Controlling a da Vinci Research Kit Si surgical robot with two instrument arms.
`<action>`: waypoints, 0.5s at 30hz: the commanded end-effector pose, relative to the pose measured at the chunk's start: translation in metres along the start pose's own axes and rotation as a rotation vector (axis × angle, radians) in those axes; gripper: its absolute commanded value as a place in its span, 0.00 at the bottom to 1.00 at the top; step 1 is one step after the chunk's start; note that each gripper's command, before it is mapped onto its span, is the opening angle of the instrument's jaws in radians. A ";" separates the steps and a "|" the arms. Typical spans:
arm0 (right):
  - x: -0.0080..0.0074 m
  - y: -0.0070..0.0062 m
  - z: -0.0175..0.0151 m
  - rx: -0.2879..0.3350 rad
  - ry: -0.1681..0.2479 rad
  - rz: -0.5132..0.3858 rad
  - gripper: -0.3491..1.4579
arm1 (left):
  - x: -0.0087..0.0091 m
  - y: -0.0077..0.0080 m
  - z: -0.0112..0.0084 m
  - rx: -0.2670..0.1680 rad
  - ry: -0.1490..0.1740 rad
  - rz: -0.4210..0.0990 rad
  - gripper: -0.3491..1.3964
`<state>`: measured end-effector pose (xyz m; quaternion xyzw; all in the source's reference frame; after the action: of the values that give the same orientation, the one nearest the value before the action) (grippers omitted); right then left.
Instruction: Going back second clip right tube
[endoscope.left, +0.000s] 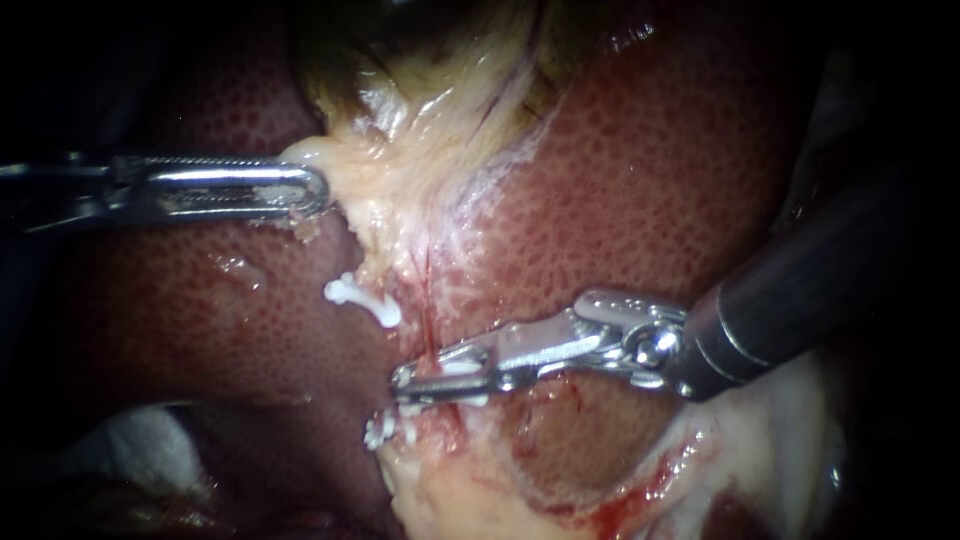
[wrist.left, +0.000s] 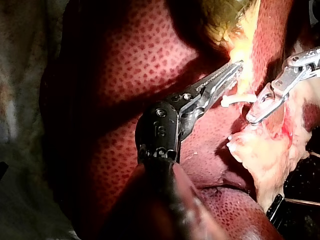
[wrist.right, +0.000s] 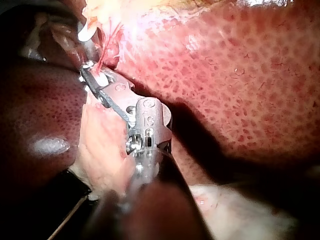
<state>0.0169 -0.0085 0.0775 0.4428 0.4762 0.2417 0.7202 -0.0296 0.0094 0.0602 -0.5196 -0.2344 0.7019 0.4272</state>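
Note:
My right instrument (endoscope.left: 405, 385) comes in from the right, its narrow jaws lying close together across a thin red-streaked tube (endoscope.left: 430, 320) with a white clip (endoscope.left: 458, 368) between them. Another white clip (endoscope.left: 362, 298) sits just above and to the left, and a third white clip (endoscope.left: 385, 430) lies below the jaws. My left instrument (endoscope.left: 315, 190) is shut on the pale tissue at the neck of the gallbladder (endoscope.left: 420, 90) and holds it to the left. In the left wrist view my left instrument (wrist.left: 232, 67) grips yellow tissue, with my right instrument (wrist.left: 252, 117) beside it. In the right wrist view my right instrument (wrist.right: 86, 70) reaches the red strands.
The dark red, speckled liver (endoscope.left: 650, 180) surrounds the field on both sides. Pale fatty tissue with some blood (endoscope.left: 600, 500) lies below my right instrument. White gauze (endoscope.left: 140, 440) shows in the lower left corner.

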 end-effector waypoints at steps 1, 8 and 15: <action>0.0000 -0.0001 0.0000 0.000 -0.001 -0.001 0.00 | 0.0000 0.0000 0.0000 0.000 0.000 0.000 0.00; 0.0000 -0.0001 0.0000 0.000 -0.001 -0.001 0.00 | 0.0000 -0.0001 0.0000 -0.001 0.000 0.000 0.00; 0.0003 -0.0004 -0.0001 -0.030 0.032 -0.064 0.34 | -0.0001 -0.0003 0.0000 -0.001 0.000 0.000 0.00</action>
<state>0.0169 -0.0085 0.0768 0.4069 0.4988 0.2331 0.7289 -0.0295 0.0095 0.0604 -0.5196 -0.2347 0.7020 0.4269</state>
